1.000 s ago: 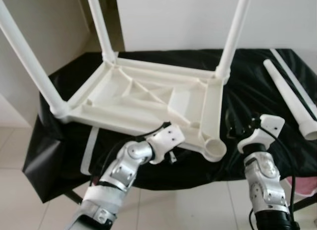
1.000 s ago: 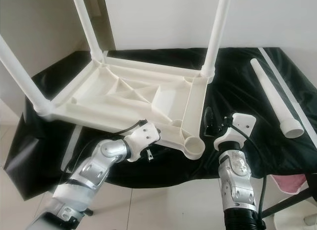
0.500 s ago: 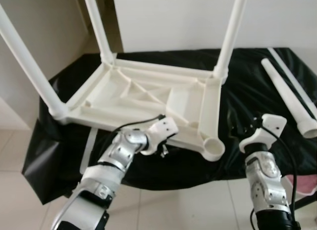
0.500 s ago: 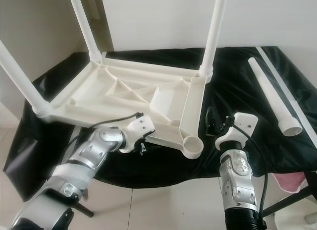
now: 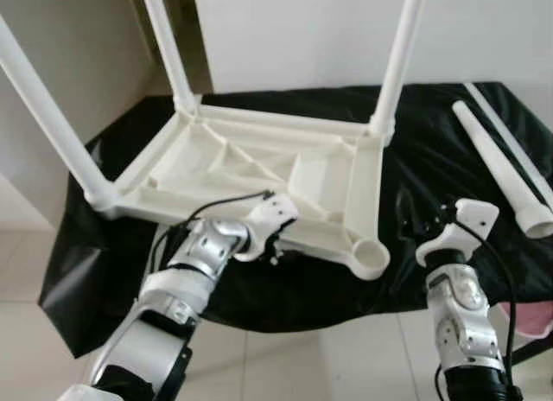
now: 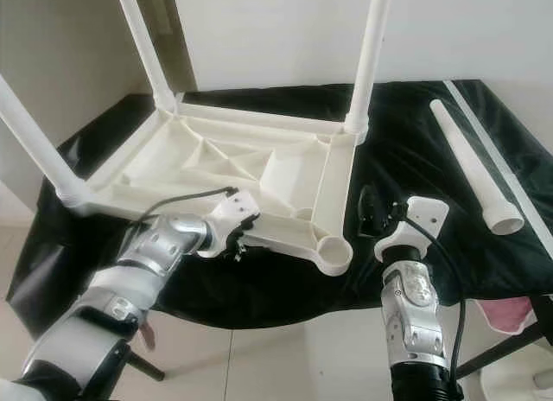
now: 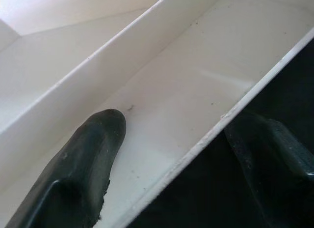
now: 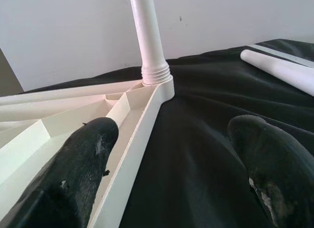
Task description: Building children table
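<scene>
- Three legs are seen already upright in the inverted tabletop (image 5: 259, 172), which rests on the black-draped worktop (image 5: 432, 150) in the left eye view; the near-right socket (image 5: 370, 257) stands empty. The loose leg (image 5: 501, 168) lies on the worktop to the right, long axis running away from the robot, wide end nearest.
- In the right eye view the right gripper (image 6: 373, 213) is placed between socket and leg, so that arm is judged the nearer one; the leg lies to its right.
- In the left wrist view the left gripper (image 7: 171, 154) straddles the tabletop's near rim, jaws apart, one finger (image 7: 83, 164) inside the channel.
- In the right wrist view the right gripper (image 8: 171, 154) is seen with jaws apart, holding nothing, beside the tabletop's edge.
</scene>
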